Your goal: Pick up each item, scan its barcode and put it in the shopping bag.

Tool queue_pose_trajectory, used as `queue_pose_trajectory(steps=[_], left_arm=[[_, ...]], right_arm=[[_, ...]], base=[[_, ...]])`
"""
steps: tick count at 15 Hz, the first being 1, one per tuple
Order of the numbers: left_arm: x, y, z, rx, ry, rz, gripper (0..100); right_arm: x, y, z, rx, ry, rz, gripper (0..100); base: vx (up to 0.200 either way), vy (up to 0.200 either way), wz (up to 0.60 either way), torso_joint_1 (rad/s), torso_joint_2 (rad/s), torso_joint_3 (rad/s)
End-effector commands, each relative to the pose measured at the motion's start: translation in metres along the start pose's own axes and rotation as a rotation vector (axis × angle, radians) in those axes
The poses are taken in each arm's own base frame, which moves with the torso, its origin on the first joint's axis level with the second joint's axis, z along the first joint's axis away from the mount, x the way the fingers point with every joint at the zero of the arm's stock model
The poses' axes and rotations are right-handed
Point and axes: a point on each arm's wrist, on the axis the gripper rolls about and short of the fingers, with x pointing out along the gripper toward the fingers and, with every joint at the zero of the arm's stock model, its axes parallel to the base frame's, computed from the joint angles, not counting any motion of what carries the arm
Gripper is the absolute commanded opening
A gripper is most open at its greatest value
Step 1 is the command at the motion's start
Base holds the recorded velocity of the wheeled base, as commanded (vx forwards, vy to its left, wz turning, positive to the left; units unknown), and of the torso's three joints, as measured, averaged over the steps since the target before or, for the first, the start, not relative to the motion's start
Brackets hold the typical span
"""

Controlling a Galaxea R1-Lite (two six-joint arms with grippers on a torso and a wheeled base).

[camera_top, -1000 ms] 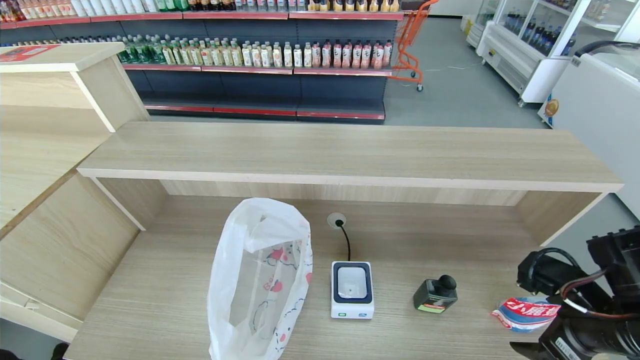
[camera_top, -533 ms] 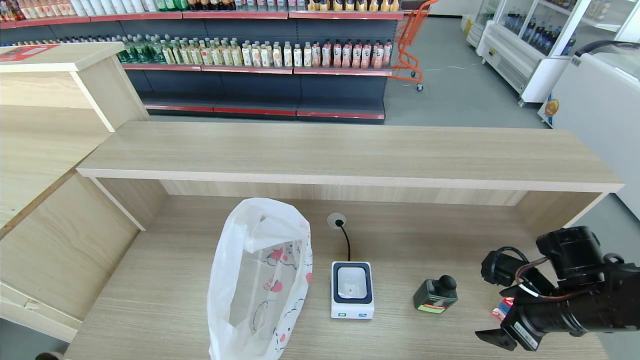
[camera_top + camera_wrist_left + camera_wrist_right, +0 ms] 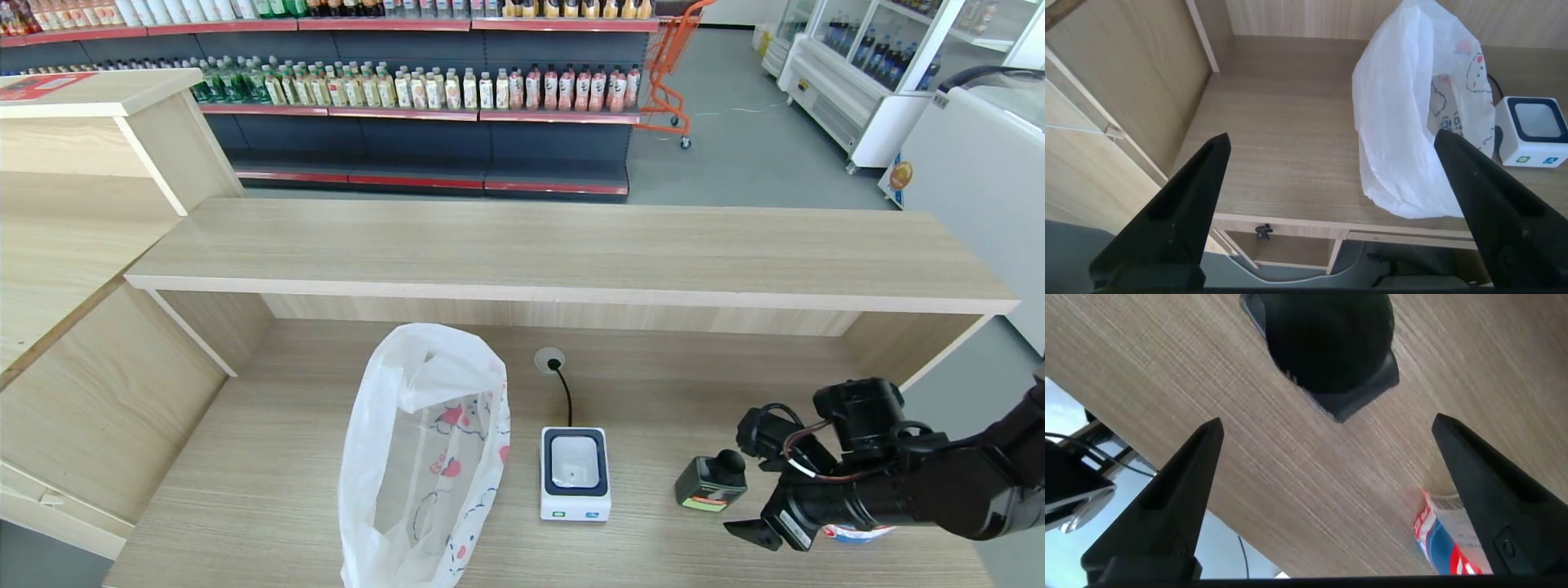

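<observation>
The right hand hangs spread and empty at four o'clock on the pale wood worktop. The dark bottle stands just at its nine, then the scanner and shopping bag. Drink shelves line the room at twelve. Left wrist view: the left hand gapes empty near the bag. Right wrist view: the bottle and a snack packet lie below.

Place: shop, a small supermarket or convenience store.
Shelving: long shelves with red edge strips, packed with bottled drinks.
Cold goods: glass-door fridges, chest freezer.
Aisle: orange shopping trolley.
Till: wooden checkout counter — barcode scanner and plastic shopping bag on it.
</observation>
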Motion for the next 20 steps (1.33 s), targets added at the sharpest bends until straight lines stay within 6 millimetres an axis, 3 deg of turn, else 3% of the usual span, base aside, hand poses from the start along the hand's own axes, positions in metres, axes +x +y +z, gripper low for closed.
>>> queue_pose_trajectory(steps=[1,10,11,17,19,20], left_arm=[[0.000,0.000,0.000,0.000,0.000,0.000,100],[0.000,0.000,0.000,0.000,0.000,0.000,100],[0.000,0.000,0.000,0.000,0.000,0.000,100],[0.000,0.000,0.000,0.000,0.000,0.000,100],[0.000,0.000,0.000,0.000,0.000,0.000,100],[0.000,0.000,0.000,0.000,0.000,0.000,100]], right_arm=[[0.017,0.003,0.005,-0.019,0.005,0.031,100],[0.043,0.011,0.022,-0.084,-0.074,0.051,100],[0.046,0.011,0.022,-0.085,-0.071,0.053,0],[0.048,0.007,0.026,-0.076,-0.126,0.029,0],[0.031,0.010,0.028,-0.045,-0.171,0.050,0],[0.011,0.010,0.027,-0.016,-0.199,0.028,0]], base=[[0.000,0.000,0.00,0.000,0.00,0.000],[0.000,0.000,0.00,0.000,0.00,0.000],[0.000,0.000,0.00,0.000,0.00,0.000],[0.000,0.000,0.00,0.000,0.00,0.000],[0.000,0.000,0.00,0.000,0.00,0.000],[0.000,0.000,0.00,0.000,0.00,0.000]])
